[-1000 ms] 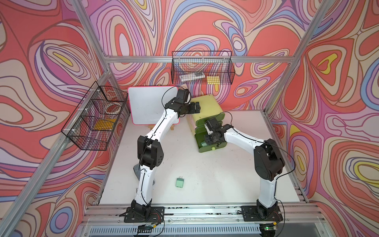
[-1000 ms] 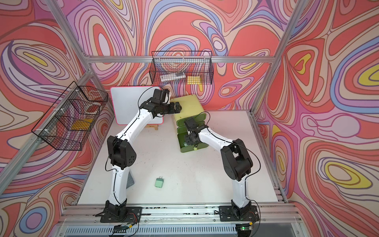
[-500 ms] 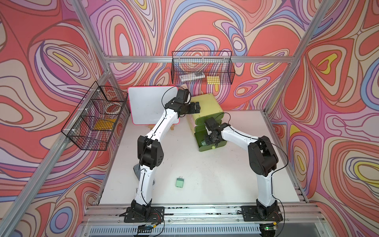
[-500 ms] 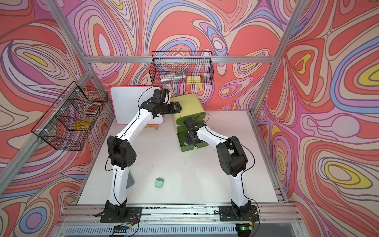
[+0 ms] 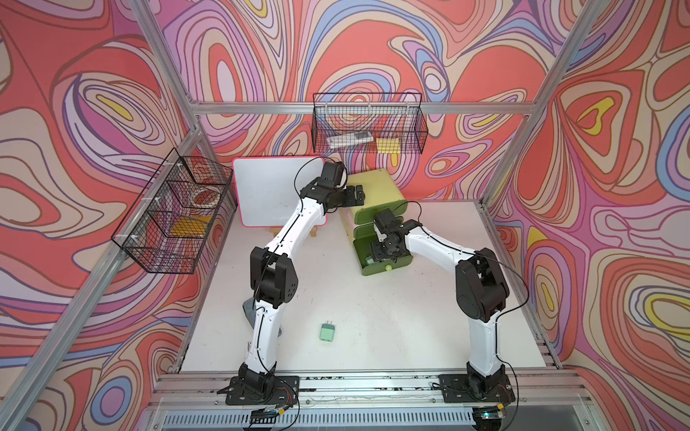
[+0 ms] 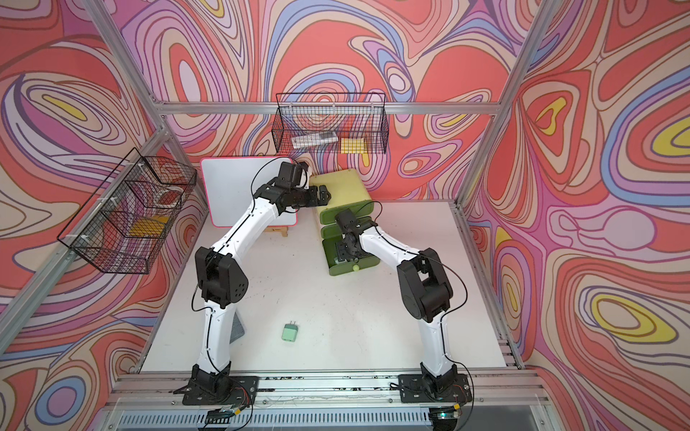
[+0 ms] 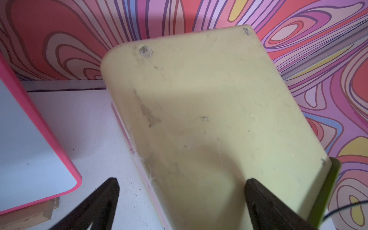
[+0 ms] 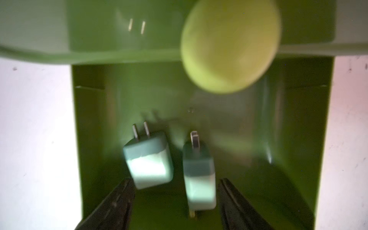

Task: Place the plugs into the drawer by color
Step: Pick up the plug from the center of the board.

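In both top views the chest (image 5: 377, 194) (image 6: 341, 188) stands at 12 o'clock on the white table (image 5: 410, 328), near the back wall. Its bottom drawer (image 5: 375, 269) is pulled out toward 6 o'clock. The right gripper (image 5: 384, 253) points down into that drawer, and its own wrist hides the jaws here. The left gripper (image 5: 357, 196) lies over the chest's top at its 9 o'clock edge. One mint plug (image 5: 327, 332) lies alone on the table at 7 o'clock, prongs toward 12, well apart from both arms. A whiteboard (image 5: 272, 194) leans at 11 o'clock, just beside the chest. One wire basket (image 5: 367, 127) hangs on the back wall at 12 o'clock, another on the side wall at 9 o'clock.

In the left wrist view, the left gripper (image 7: 181, 180) is spread wide and clamps nothing. One dark finger (image 7: 99, 205) is over bare table, the other over the chest's pale yellow-green top (image 7: 199, 109), with the chest's long edge running between them.

The right wrist view is blurred. The right gripper (image 8: 175, 180) hangs over the open drawer's floor (image 8: 258, 159) with its jaws apart, gripping nothing. Two plugs (image 8: 148, 159) lie side by side on that floor, just past the fingertips, prongs pointing away from the gripper. They look pale mint in the green light. A blurred round knob (image 8: 231, 45) sits above the drawer.
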